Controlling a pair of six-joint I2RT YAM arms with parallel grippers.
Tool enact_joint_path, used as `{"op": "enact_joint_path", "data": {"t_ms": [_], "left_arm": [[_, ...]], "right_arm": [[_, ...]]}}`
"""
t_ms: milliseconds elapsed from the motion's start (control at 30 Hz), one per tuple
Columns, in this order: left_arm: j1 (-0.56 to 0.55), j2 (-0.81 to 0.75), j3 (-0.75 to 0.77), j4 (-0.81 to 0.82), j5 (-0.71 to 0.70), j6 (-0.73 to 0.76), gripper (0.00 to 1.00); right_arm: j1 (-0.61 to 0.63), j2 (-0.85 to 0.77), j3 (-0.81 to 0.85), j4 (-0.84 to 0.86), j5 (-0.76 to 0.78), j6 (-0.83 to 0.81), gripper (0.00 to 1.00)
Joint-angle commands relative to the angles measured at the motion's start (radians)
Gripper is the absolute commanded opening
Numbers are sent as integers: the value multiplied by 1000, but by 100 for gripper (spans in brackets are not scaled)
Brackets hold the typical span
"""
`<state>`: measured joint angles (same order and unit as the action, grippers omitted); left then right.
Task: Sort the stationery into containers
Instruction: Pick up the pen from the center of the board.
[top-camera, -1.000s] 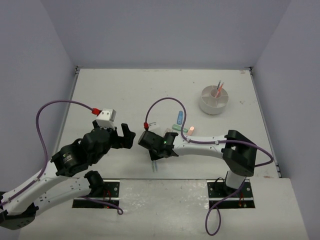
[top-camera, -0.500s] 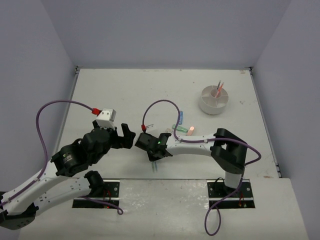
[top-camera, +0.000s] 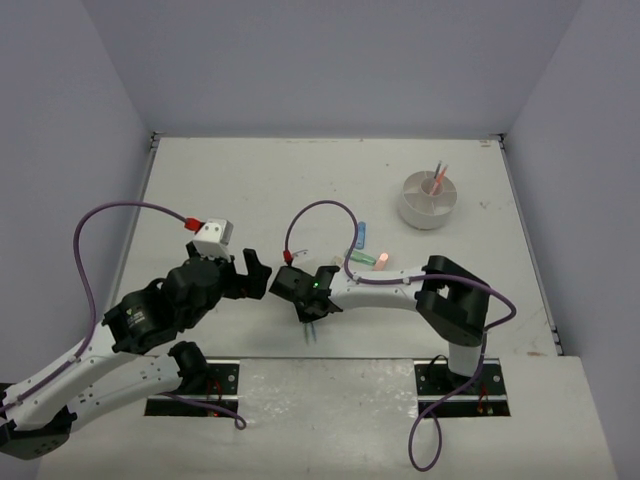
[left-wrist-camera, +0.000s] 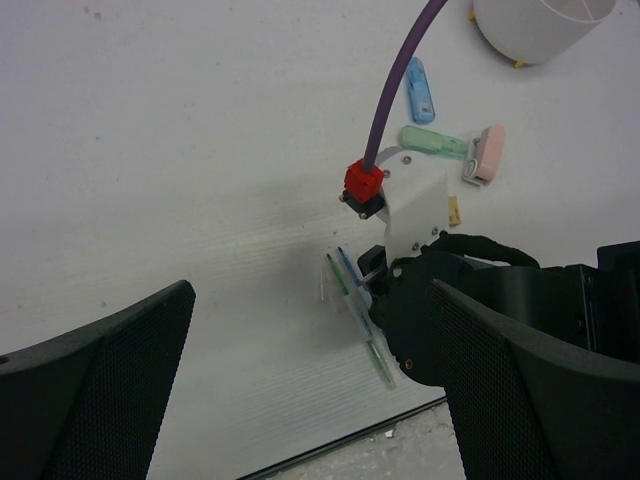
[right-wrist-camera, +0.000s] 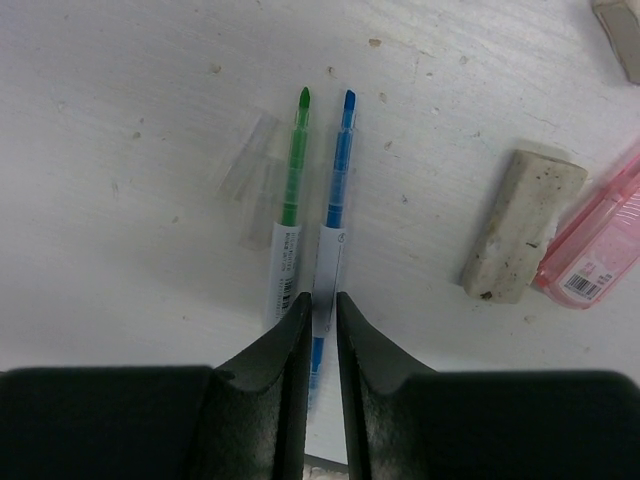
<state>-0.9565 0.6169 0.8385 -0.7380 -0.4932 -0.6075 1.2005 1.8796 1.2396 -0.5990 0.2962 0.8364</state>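
Observation:
A blue pen (right-wrist-camera: 340, 170) and a green pen (right-wrist-camera: 293, 170) lie side by side on the white table, near its front edge. My right gripper (right-wrist-camera: 322, 300) points down over them, its two fingers closed tight on either side of the blue pen's barrel; the pen still rests on the table. In the top view that gripper (top-camera: 308, 310) is at centre front. My left gripper (top-camera: 252, 272) hovers just to its left, open wide and empty. The white round container (top-camera: 428, 200) stands far right with two pens (top-camera: 440, 175) upright in its centre cup.
A clear pen cap (right-wrist-camera: 250, 165) lies beside the green pen. A tan eraser (right-wrist-camera: 522, 225) and a pink one (right-wrist-camera: 595, 250) lie to the right. Blue (top-camera: 362, 233) and green (top-camera: 362, 256) erasers sit behind the right arm. The table's front edge is close below the pens.
The right arm has moved a little down, and its jaws have narrowed onto the blue pen. The left arm has not moved.

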Motion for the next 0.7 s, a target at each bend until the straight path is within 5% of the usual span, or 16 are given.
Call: {"op": "enact_joint_path", "data": {"t_ms": [0, 667], "left_arm": [[-9, -14, -1, 41, 3, 27, 100], [-9, 47, 34, -48, -125, -59, 100]], "right_arm": [[-15, 23, 7, -15, 21, 34, 16], [-59, 55, -43, 35, -32, 28, 17]]}}
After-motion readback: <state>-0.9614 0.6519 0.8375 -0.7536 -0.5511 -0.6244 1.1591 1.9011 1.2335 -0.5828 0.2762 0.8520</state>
